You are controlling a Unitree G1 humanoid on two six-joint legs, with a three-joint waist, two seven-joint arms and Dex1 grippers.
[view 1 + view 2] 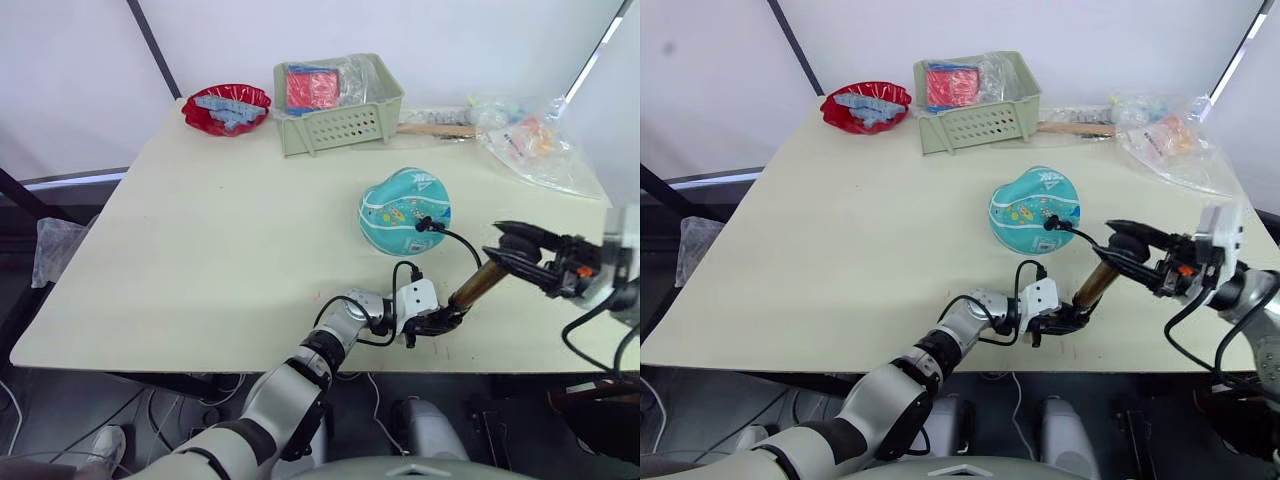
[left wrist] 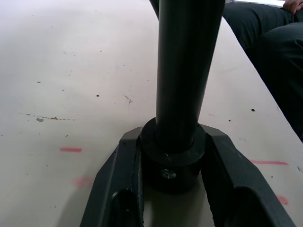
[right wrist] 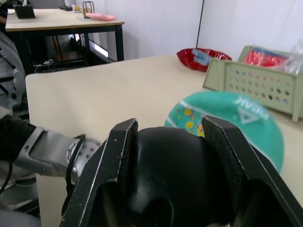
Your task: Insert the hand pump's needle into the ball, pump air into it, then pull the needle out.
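Beige table (image 1: 200, 250) carrying teal ball (image 1: 404, 211), dented, lying mid-right; bronze pump (image 1: 478, 285) slanting just beside it, hose (image 1: 455, 238) reaching ball, needle hiding at its surface; left gripper (image 1: 440, 320) clamping black end cap, right gripper (image 1: 505, 245) clamping black handle

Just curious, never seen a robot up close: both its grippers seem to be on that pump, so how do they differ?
The left gripper clamps the hand pump at its black end cap, low on the table; the right gripper clamps its black handle, higher up. The left arm reaches in from the near edge, the right from the side. Both are shut on the pump.
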